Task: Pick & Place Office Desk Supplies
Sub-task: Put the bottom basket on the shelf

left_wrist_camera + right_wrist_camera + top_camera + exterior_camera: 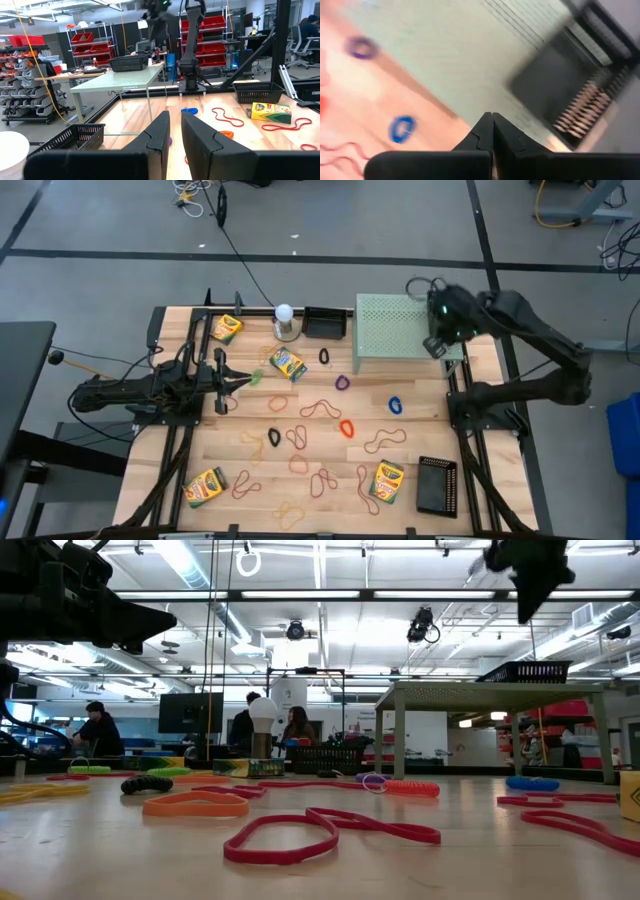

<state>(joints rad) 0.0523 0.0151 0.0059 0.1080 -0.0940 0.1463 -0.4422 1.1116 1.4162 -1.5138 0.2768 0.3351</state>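
Nearest the front edge of the table (420, 435): one crayon box (205, 485) at the left, another crayon box (387, 480) at the right, with a black mesh basket (437, 484) just beside the latter. Rubber-band loops (320, 409) in red, orange, tan, purple, blue and black lie scattered over the middle of the wood.

Left gripper (243, 380) sits mid-table at the left edge, fingers (157, 137) nearly together with a narrow gap; nothing is seen between them. A third crayon box (288, 364) lies just past its tip.

Farther back: fourth crayon box (226, 327), white ball (285, 313), second basket (324, 323), pale green riser (395, 328).

Right gripper (437, 345) hangs above the riser's right end, clenched and empty. A third basket (526, 671) appears to sit on the riser, though blurred in the right wrist view.
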